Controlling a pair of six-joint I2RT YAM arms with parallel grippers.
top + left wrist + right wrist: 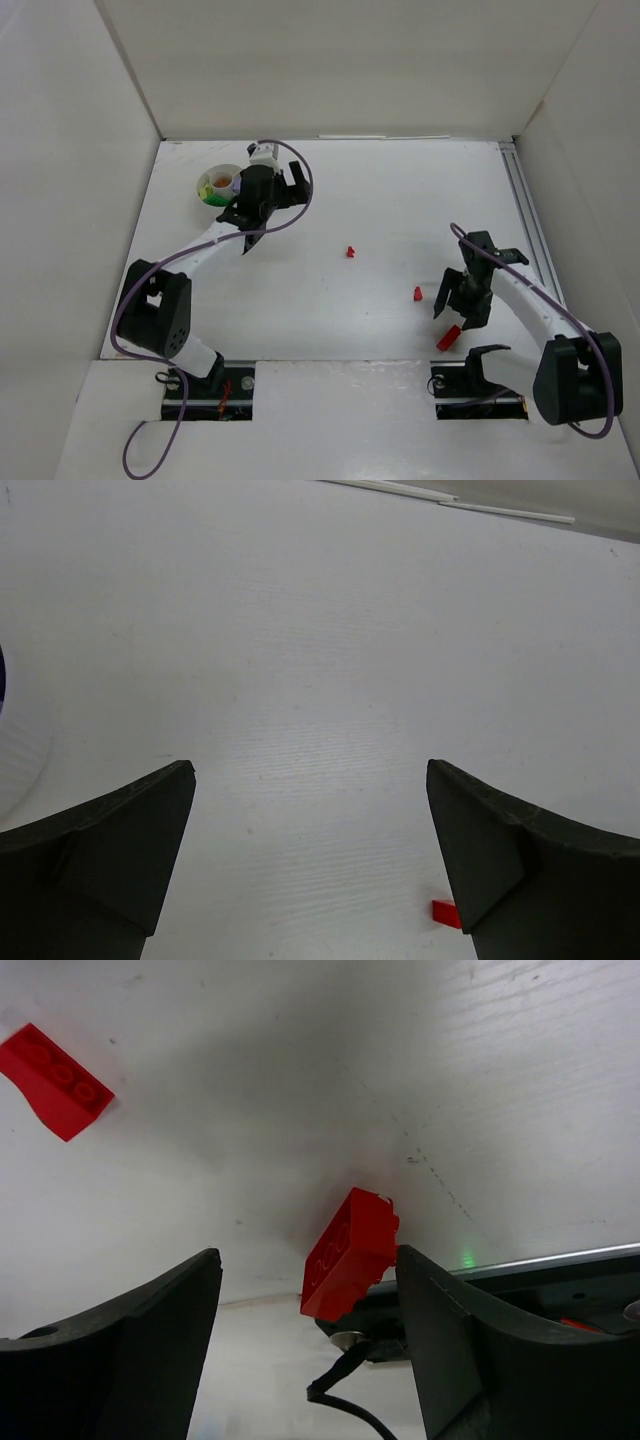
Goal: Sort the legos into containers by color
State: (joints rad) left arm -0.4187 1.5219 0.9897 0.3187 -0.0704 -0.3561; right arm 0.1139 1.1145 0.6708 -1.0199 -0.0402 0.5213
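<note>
The round white dish (222, 168) sits at the back left and holds green and orange legos. My left gripper (270, 196) hovers just right of it, open and empty (310, 780). A small red lego (351, 251) lies mid-table and shows beside the right finger (445, 912) in the left wrist view. Another red lego (418, 294) (55, 1080) lies farther right. My right gripper (456, 322) is open above and just behind a third red lego (448, 338) (350, 1255) near the table's front edge. That brick is tilted and lies clear of the right finger (440, 1310). A gap separates it from the left finger.
White walls enclose the table on the left, back and right. A metal rail (528, 225) runs along the right side. The right arm's base mount and a black cable (345, 1390) lie just beyond the front edge.
</note>
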